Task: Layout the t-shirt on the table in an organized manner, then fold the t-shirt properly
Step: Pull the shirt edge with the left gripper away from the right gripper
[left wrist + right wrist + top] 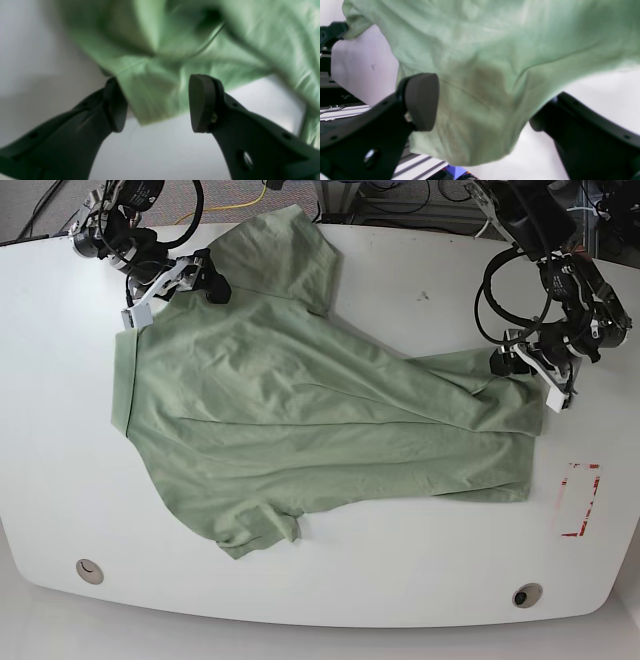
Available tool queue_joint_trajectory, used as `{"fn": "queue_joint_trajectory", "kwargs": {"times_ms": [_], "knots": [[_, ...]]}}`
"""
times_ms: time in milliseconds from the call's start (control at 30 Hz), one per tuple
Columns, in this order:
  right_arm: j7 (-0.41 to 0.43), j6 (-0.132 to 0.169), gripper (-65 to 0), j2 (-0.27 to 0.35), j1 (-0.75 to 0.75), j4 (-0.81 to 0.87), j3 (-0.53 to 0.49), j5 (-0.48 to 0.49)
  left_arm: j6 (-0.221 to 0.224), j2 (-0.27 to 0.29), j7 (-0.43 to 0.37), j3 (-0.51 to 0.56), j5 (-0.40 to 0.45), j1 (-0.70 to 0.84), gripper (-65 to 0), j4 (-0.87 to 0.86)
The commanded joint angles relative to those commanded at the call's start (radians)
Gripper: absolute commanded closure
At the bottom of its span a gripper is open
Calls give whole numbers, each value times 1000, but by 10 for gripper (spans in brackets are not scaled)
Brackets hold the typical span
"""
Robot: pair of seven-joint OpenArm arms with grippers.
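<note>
Pale sage-green fabric t-shirt (300,400) is spread unevenly on the glossy white table (330,585), long axis running roughly crosswise between the arms. Black left end effector (158,103) is set wide at the narrower end, black right end effector (483,102) also wide, nearer the sleeved end (cloth lies between both finger pairs, apparently unpinched).
</note>
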Motion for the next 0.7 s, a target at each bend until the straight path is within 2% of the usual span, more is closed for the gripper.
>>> {"fn": "queue_joint_trajectory", "kwargs": {"times_ms": [100,167,467,700], "knots": [[0,0,-509,0,0,0,2,0,0,0,2,0,0,-2,-349,0],[0,0,-509,0,0,0,2,0,0,0,2,0,0,-2,-321,0],[0,0,-509,0,0,0,2,0,0,2,0,40,-3,-2,-132,-2],[0,0,-509,0,2,0,2,0,0,3,0,35,-5,2,-54,2]]}}
